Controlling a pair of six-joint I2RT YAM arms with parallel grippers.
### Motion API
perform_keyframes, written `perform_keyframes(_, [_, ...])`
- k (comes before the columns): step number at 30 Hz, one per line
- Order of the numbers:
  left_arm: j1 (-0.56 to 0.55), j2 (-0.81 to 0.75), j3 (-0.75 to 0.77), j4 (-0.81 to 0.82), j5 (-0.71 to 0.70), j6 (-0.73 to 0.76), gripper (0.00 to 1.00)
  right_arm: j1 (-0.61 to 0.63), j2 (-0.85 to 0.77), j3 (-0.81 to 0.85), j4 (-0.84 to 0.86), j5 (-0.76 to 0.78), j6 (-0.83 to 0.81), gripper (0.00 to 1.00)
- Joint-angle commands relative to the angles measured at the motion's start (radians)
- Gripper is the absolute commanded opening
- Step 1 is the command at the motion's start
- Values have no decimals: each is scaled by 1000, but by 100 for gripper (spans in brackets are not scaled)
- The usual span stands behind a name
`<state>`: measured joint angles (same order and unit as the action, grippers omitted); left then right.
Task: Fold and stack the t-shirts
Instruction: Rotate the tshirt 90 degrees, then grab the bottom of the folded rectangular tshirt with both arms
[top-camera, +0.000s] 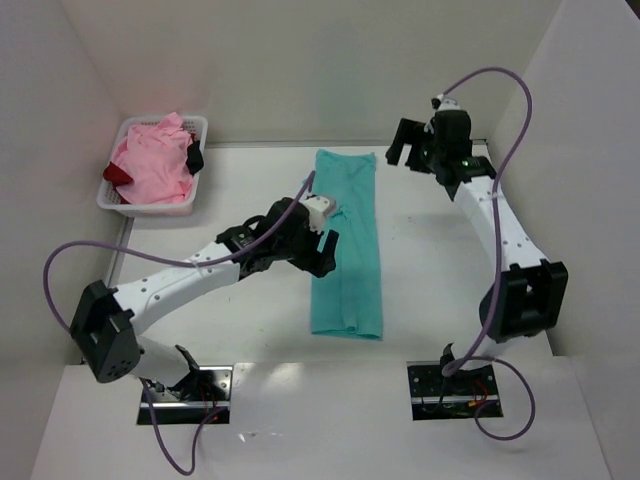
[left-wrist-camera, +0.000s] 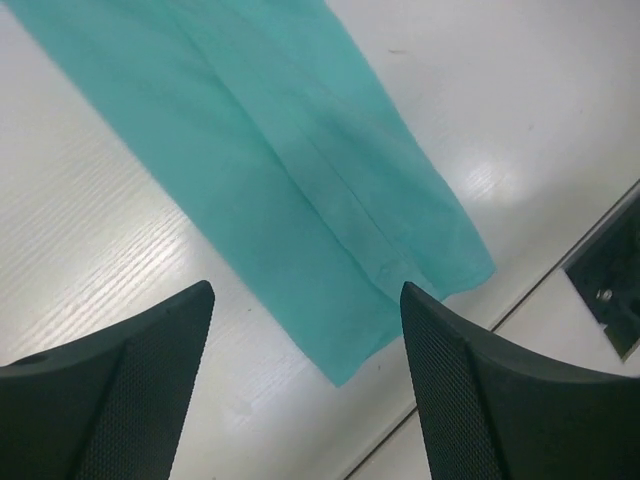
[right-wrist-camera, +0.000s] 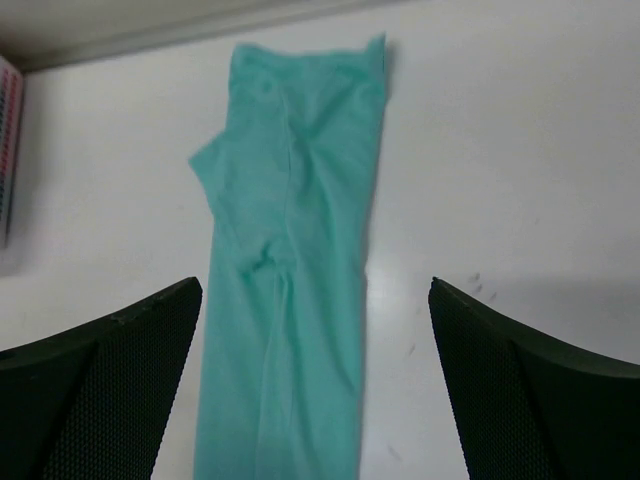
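Teal t-shirt (top-camera: 347, 250) lay folded lengthwise at centre. Left gripper (left-wrist-camera: 305, 290) gaped empty at its 9 o'clock edge; right gripper (right-wrist-camera: 315, 285) gaped empty at 1 o'clock.

Bright, even light is falling from above onto the white surface (top-camera: 250, 190), leaving soft shadows. In the left wrist view glare is shining just right of the teal t-shirt (left-wrist-camera: 300, 180), while the left pincer (left-wrist-camera: 305, 290) is showing dark and slightly blurred. The right wrist view is looking dimmer, grey shadow lying right of that t-shirt.
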<state>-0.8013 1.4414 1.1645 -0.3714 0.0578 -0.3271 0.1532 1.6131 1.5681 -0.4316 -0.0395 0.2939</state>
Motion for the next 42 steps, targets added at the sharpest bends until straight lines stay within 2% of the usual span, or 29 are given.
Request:
perform_keyframes(1, [10, -88, -43, 69, -114, -168, 84, 8, -129, -199, 56, -74, 40, 100])
perform_keyframes(7, [10, -110, -92, 48, -115, -271, 87, 32, -356, -425, -37, -144, 132, 100])
perform_keyframes(12, [10, -198, -245, 110, -52, -354, 87, 88, -511, -534, -114, -180, 211, 100])
perform_keyframes(18, [10, -347, -334, 60, 4, -366, 91, 187, -570, -629, -229, -195, 327, 100])
perform_keyframes(22, [1, -407, -394, 49, 4, -426, 93, 305, -582, -664, -294, -71, 427, 100])
perform_keyframes(25, [1, -408, -394, 19, 22, -435, 93, 360, -591, -687, -343, -53, 482, 100])
perform_keyframes(31, [1, -279, -352, -27, 46, -472, 93, 416, -581, -741, -398, -40, 543, 99])
perform_keyframes(34, [-13, -184, -301, -50, 59, -481, 92, 463, -590, -741, -472, 38, 603, 97])
perform_keyframes(36, [-24, -130, -289, -60, 72, -481, 92, 463, -599, -761, -512, 47, 634, 92])
perform_keyframes(42, [-58, -84, -259, -60, 92, -512, 92, 505, -647, -835, -533, 23, 752, 85])
